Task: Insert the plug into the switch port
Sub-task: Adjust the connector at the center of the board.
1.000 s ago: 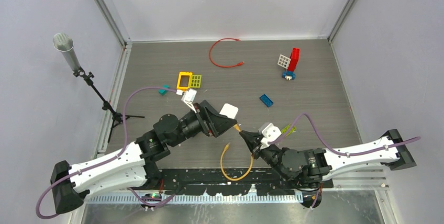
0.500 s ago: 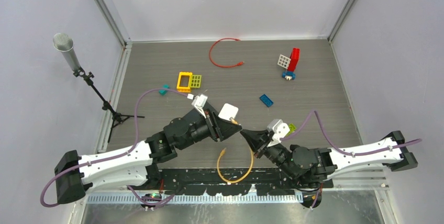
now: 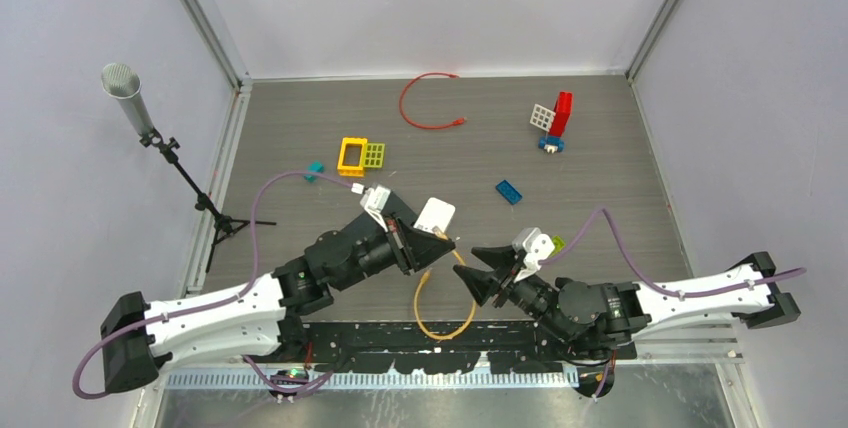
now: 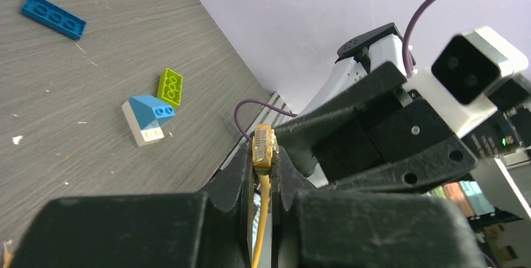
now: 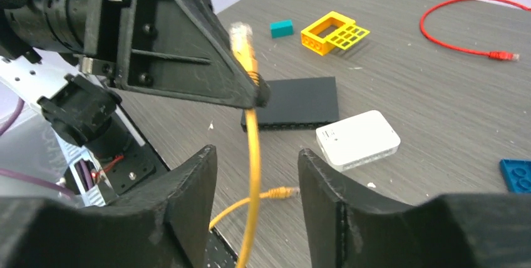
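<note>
My left gripper (image 4: 264, 163) is shut on the yellow plug (image 4: 263, 145), whose tip sticks out past the fingertips. From above, that left gripper (image 3: 447, 246) sits beside a white box (image 3: 436, 214). The right gripper (image 5: 257, 166) is open, and the yellow cable (image 5: 253, 155) hangs between its fingers, touching neither. In the top view the right gripper (image 3: 471, 264) faces the left one, a short gap apart. The black switch (image 5: 294, 102) lies flat on the table behind the plug (image 5: 242, 41). The cable's other plug (image 5: 285, 191) lies on the table.
A white box (image 5: 357, 138) lies against the switch. A red cable (image 3: 425, 103), a yellow frame brick (image 3: 352, 155), a blue brick (image 3: 509, 191) and a red and white brick stack (image 3: 555, 120) lie further back. A microphone stand (image 3: 160, 138) stands at the left wall.
The left gripper has shut on the yellow plug. The right gripper has opened, let go of the plug and drawn back a little toward the near edge.
</note>
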`<action>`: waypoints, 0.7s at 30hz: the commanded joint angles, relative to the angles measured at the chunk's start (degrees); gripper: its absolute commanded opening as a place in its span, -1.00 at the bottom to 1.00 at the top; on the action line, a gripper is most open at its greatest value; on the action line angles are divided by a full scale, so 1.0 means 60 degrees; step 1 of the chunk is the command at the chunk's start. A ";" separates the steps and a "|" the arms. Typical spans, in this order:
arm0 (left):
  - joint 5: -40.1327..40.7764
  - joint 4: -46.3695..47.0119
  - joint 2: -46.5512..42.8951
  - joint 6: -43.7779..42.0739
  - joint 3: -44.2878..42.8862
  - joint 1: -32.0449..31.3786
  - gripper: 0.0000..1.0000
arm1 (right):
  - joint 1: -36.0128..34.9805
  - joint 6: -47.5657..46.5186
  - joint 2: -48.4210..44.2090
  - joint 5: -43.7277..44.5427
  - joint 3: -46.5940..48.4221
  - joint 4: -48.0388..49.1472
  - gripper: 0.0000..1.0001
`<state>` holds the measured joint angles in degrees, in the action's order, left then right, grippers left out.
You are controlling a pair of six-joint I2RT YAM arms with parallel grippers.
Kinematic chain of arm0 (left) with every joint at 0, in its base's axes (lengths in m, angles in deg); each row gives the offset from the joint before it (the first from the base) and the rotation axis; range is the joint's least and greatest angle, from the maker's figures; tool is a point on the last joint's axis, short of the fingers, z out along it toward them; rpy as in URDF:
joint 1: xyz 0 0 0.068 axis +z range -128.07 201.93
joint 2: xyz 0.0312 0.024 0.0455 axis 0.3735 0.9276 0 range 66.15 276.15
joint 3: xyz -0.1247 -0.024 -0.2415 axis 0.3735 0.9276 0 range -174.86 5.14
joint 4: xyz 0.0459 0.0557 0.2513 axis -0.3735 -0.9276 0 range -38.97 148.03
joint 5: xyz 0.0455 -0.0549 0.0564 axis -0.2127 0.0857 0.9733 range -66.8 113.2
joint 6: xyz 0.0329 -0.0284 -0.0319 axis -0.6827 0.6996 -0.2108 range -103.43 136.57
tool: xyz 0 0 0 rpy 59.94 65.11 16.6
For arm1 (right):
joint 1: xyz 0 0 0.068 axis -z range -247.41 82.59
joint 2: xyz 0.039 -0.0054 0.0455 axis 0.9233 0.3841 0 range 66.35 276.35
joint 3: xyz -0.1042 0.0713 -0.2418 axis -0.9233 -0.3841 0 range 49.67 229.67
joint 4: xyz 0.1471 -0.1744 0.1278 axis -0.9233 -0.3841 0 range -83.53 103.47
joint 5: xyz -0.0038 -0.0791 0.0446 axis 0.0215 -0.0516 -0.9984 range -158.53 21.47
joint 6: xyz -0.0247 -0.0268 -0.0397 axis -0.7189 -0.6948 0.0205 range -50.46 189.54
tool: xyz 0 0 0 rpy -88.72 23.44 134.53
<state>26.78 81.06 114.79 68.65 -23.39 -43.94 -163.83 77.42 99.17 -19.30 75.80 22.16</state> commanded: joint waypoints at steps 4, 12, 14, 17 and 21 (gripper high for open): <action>0.0496 0.1450 -0.1471 -0.0958 0.1042 0.0035 -1.00 | -0.0014 0.1779 -0.1259 -0.0556 -0.0179 -0.0554 0.20; 0.0863 0.1962 -0.2168 -0.1337 0.1268 0.0033 -1.00 | -0.0014 0.2773 -0.1451 -0.1480 -0.1465 0.2133 0.24; 0.0883 0.2185 -0.2214 -0.1439 0.1237 0.0033 -1.00 | -0.0014 0.3057 -0.1124 -0.1605 -0.1488 0.2377 0.25; 0.0831 0.2380 -0.2222 -0.1553 0.1110 0.0029 -1.00 | -0.0014 0.3384 -0.0687 -0.1852 -0.1662 0.3034 0.26; 0.0605 0.2461 -0.2180 -0.1616 0.0953 0.0022 -1.00 | -0.0014 0.3591 -0.0182 -0.2088 -0.1830 0.3481 0.25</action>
<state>30.62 90.63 102.07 60.93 -16.03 -43.94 -163.81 95.56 96.15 -29.92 65.68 35.60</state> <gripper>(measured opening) 0.079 0.627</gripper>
